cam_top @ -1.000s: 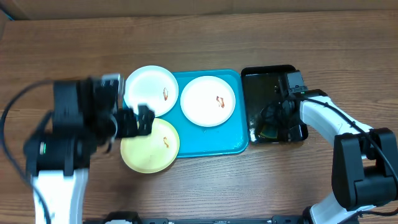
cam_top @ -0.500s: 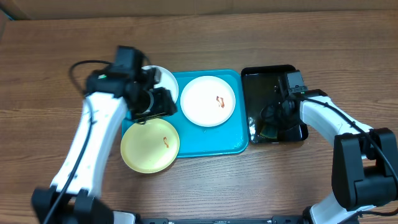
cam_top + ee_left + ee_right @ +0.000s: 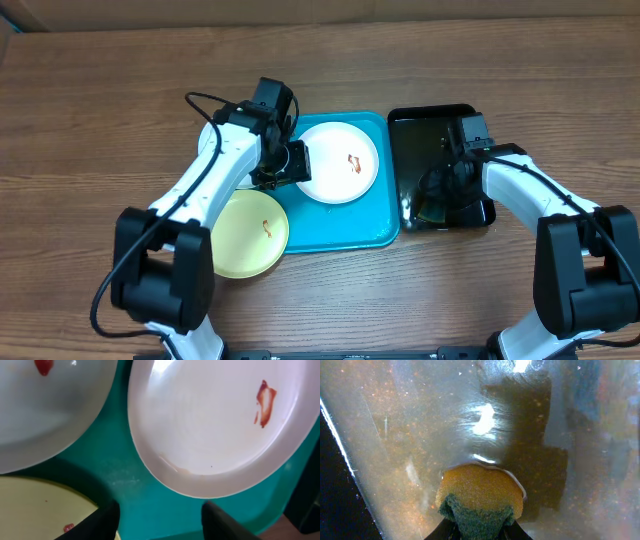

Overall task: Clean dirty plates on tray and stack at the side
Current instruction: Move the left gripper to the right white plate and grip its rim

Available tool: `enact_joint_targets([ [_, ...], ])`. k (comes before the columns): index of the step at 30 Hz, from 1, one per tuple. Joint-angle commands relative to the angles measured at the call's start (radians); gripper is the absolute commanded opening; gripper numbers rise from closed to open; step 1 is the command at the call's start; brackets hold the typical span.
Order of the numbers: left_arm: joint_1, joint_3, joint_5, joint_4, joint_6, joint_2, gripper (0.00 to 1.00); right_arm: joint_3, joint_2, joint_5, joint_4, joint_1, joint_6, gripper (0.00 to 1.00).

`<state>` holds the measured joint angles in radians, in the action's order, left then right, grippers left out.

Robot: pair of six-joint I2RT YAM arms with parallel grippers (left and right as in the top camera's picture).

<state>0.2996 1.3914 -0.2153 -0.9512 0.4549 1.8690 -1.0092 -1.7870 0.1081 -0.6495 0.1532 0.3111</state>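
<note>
Tray: turquoise tray (image 3: pixel 345 235) at centre frame in the overhead view, on the wooden table (image 3: pixel 100 80).
White plate: lies flat in the tray's upper middle (image 3: pixel 335 162), with an orange-brown smear (image 3: pixel 353 161) near its centre.
Second white plate: upper left of the left wrist view (image 3: pixel 45 410), with a red smear at its top edge; overhead, the left arm covers most of it.
Yellow-green plate (image 3: pixel 245 235): lower left of the tray, its rim reaching past the tray's lower edge; it has one small smear (image 3: pixel 265 227).
Left gripper: low over the tray (image 3: pixel 297 163), just beside the white plate's left rim; its fingers (image 3: pixel 107 520) stand apart with only bare tray between them.
Black tray: right of the turquoise tray (image 3: pixel 425 125), with a wet, glossy bottom.
Right gripper: inside the black tray (image 3: pixel 450 185), fingers narrowed onto the sponge.
Sponge: yellow with a green pad (image 3: pixel 480 492), pinched at its green end and pressed onto the wet tray bottom.
</note>
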Motion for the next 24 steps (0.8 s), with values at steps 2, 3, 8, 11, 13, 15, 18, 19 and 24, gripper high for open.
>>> enact_joint_targets([
  [2,0.005,-0.012,0.074,0.008,0.057,0.043,0.47,0.013,-0.009,-0.002,0.002,0.003,0.003,0.18],
  [3,0.008,-0.016,0.085,0.012,0.077,0.052,0.48,0.013,-0.009,-0.002,0.002,0.003,0.003,0.18],
  [8,0.034,-0.016,0.095,0.059,0.103,0.094,0.47,0.013,-0.009,-0.002,0.002,0.003,0.003,0.19],
  [11,0.048,-0.016,0.097,0.083,0.103,0.115,0.45,0.013,-0.009,-0.002,0.002,0.003,0.003,0.20],
  [13,0.050,-0.016,0.097,0.089,0.103,0.126,0.45,0.013,-0.009,-0.002,0.002,0.003,0.003,0.22],
  [15,0.051,-0.016,0.096,0.087,0.103,0.134,0.42,0.013,-0.009,-0.002,0.002,0.003,0.003,0.22],
  [18,0.051,-0.016,0.097,0.082,0.103,0.138,0.36,0.013,-0.009,-0.002,0.002,0.003,0.003,0.22],
  [19,0.051,-0.016,0.096,0.080,0.103,0.138,0.33,0.013,-0.009,-0.002,0.002,0.003,0.003,0.22],
  [24,0.051,-0.016,0.097,0.055,0.087,0.138,0.24,0.013,-0.009,-0.002,0.002,0.003,0.003,0.23],
])
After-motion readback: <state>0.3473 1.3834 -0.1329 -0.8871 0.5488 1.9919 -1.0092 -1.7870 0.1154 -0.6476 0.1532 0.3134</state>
